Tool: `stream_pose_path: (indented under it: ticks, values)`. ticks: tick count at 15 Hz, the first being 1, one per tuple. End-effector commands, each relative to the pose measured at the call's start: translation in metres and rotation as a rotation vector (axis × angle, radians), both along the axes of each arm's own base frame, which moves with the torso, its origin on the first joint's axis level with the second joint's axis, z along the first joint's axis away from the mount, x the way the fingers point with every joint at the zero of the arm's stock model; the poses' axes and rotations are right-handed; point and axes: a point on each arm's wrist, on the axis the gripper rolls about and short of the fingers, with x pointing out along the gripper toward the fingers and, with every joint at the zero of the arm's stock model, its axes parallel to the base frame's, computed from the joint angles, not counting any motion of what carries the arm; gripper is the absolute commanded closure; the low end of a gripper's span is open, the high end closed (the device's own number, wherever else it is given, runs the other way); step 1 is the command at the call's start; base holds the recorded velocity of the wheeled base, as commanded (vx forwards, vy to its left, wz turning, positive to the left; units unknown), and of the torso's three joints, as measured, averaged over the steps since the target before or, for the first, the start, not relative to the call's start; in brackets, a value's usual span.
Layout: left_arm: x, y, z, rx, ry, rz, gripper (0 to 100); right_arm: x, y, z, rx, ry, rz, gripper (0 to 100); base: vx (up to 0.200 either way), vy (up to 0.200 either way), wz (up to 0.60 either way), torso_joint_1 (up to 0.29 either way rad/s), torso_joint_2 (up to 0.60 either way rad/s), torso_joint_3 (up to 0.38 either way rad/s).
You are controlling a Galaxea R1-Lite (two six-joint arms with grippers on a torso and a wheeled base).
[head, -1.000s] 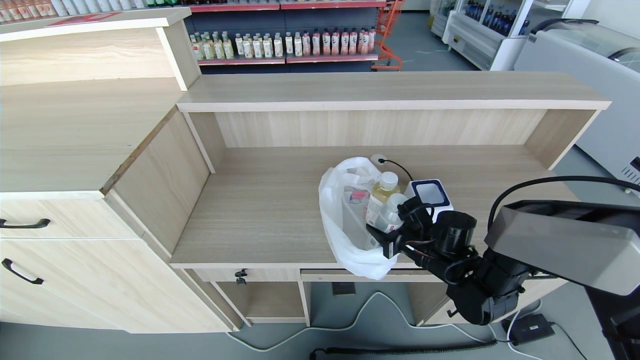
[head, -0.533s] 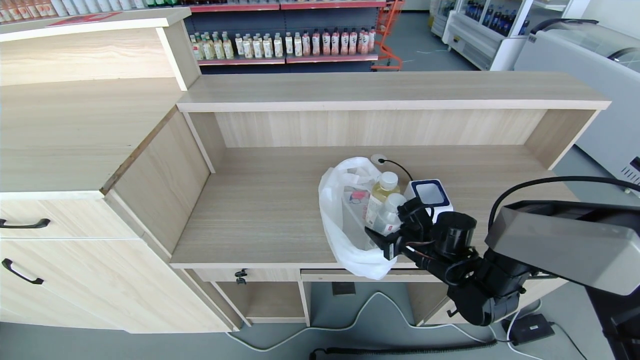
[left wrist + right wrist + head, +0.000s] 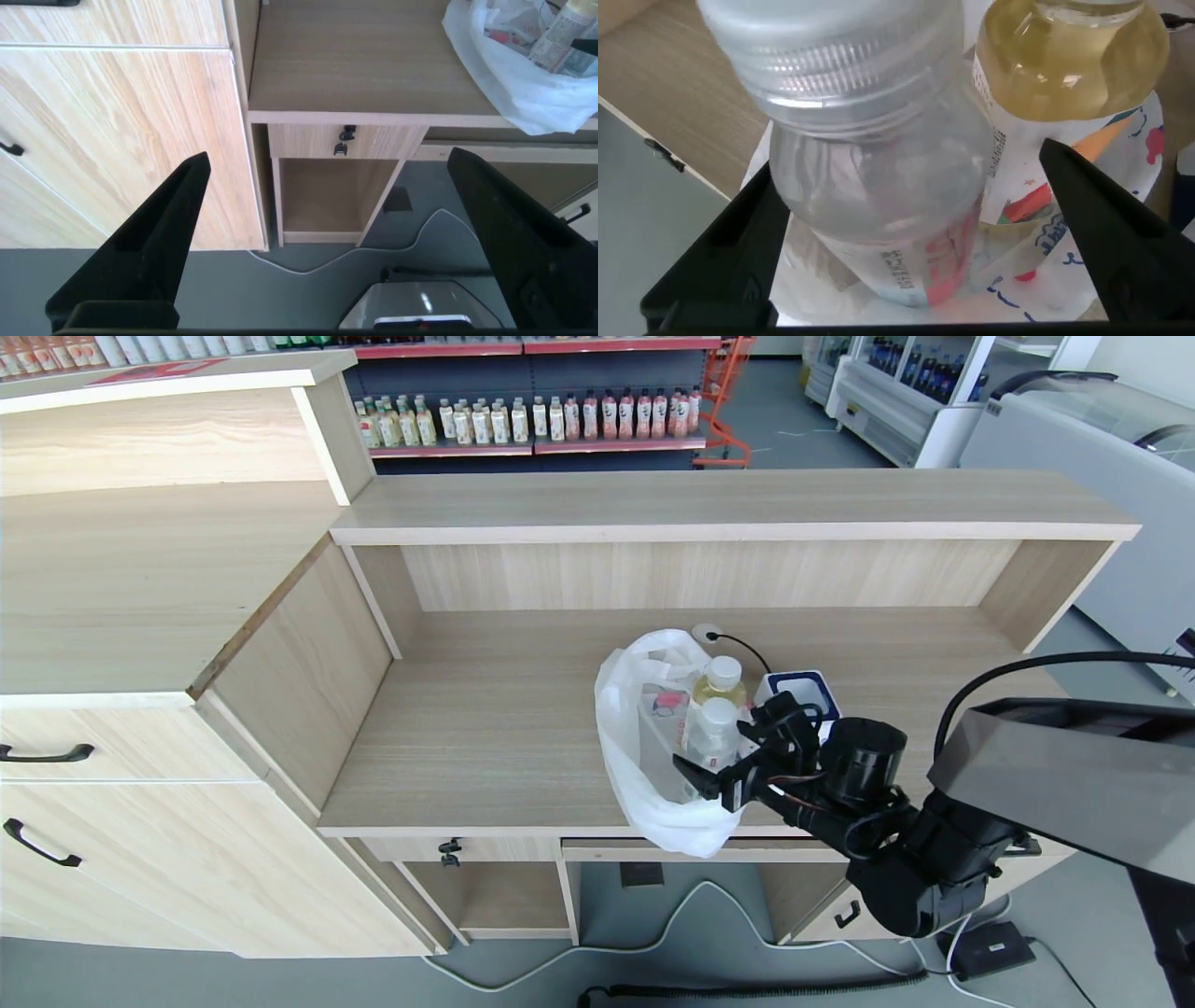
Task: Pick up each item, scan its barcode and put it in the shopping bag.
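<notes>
Shopping bag (image 3: 621,747): white and open-mouthed, at the front edge of the counter (image 3: 504,728); take it as your landmark.
Water bottle (image 3: 716,728): clear and capped, upright inside the bag, just beside the yellow drink bottle (image 3: 721,677) already packed there.
Right gripper (image 3: 730,737): at the bag's mouth with jaws spread around the water bottle. One finger lies against it and the other stands off, so read it as released.
Left gripper (image 3: 329,159): unclenched and empty, well apart from the bag, off the counter's front.
Scanner (image 3: 810,691): just beside the bag.
Change: a second ago the water bottle leaned in the jaws; now it stands upright, deeper in the bag.
Meaning: judge this item bagged. In withdrawing, mind the bag's thin film and the freestanding bottle.
</notes>
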Motion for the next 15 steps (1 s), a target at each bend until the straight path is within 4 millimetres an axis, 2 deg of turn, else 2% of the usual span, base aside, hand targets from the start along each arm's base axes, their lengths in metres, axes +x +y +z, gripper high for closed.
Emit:
stream_pose_path:
  ticks: [1,7,9,11,13,15]
  values:
    - [0.0,0.0,0.0,-0.001,0.0,0.0,0,-0.002,-0.005,0.018,0.007,-0.018,-0.01,0,0.0,0.0,0.0,0.0,0.0,0.0]
    - [0.0,0.0,0.0,-0.001,0.0,0.0,0,-0.029,-0.049,0.093,0.039,-0.055,-0.045,0,0.0,0.0,0.0,0.0,0.0,0.0]
    - [0.0,0.0,0.0,-0.001,0.0,0.0,0,-0.047,-0.056,0.109,0.038,-0.068,-0.053,0,0.0,0.0,0.0,0.0,0.0,0.0]
    - [0.0,0.0,0.0,-0.001,0.0,0.0,0,-0.063,-0.066,0.118,0.028,-0.077,-0.074,0,0.0,0.0,0.0,0.0,0.0,0.0]
    - [0.0,0.0,0.0,-0.001,0.0,0.0,0,-0.086,-0.088,0.136,0.036,-0.123,-0.131,0,0.0,0.0,0.0,0.0,0.0,0.0]
    - [0.0,0.0,0.0,-0.001,0.0,0.0,0,-0.1,-0.109,0.144,0.029,-0.112,-0.195,0,0.0,0.0,0.0,0.0,0.0,0.0]
